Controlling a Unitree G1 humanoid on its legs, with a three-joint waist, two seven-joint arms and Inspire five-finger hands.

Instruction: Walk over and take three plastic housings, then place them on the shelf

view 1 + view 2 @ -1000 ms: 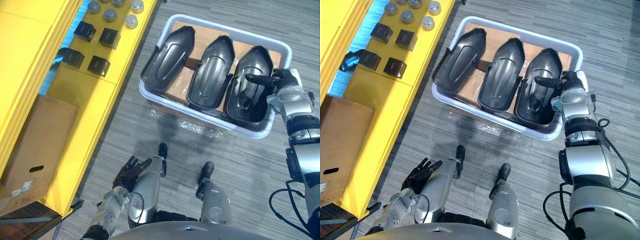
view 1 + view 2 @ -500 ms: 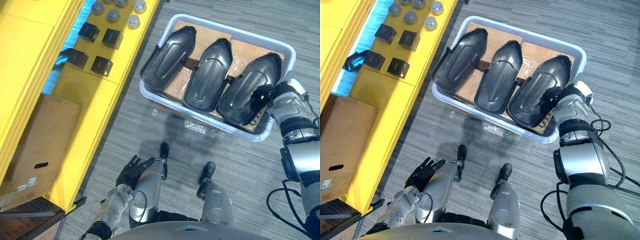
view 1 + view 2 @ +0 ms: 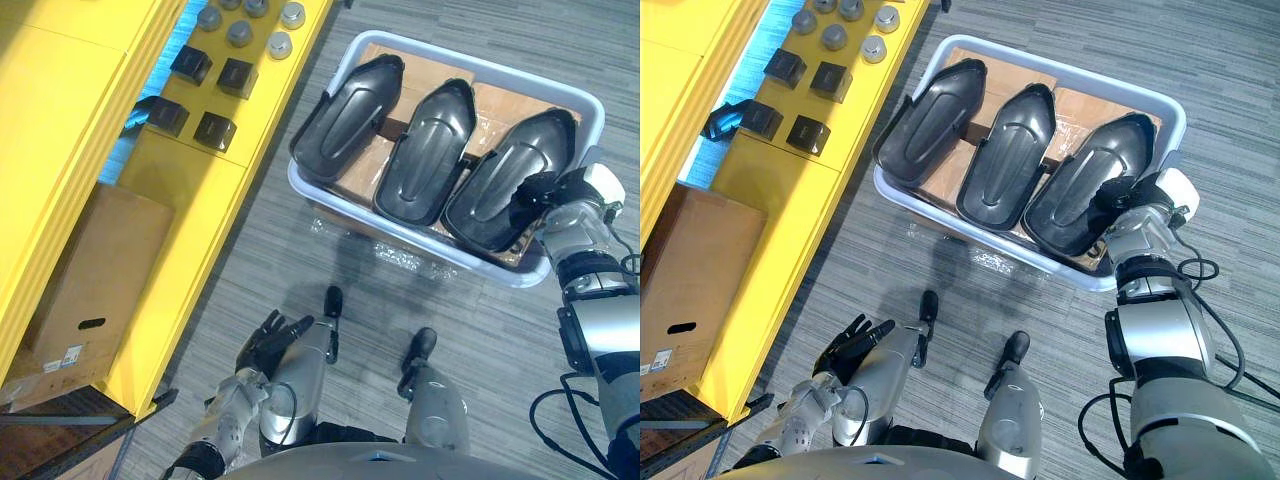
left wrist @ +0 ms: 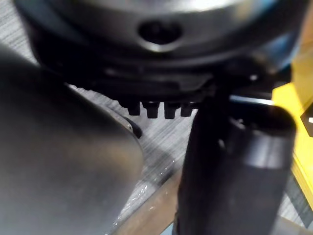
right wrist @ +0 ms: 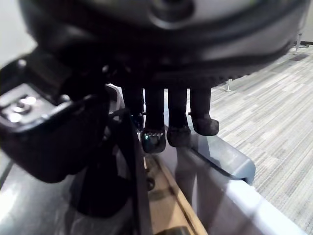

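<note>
Three dark plastic housings lie side by side in a white bin on the floor: the left housing, the middle housing and the right housing. My right hand is at the bin's right near corner, its fingers curled over the right side rim of the right housing. That housing lies slanted against the other two. My left hand hangs low by my side, well short of the bin, with straight fingers and nothing in it.
A yellow shelf runs along the left, bearing black blocks and grey round caps. A cardboard box sits lower on it. Cardboard and clear wrap line the bin's bottom. Grey carpet surrounds the bin.
My right hand's fingers went from straight over the right housing to curled on its right side rim. The housing turned to a slant. The camera has shifted a little.
</note>
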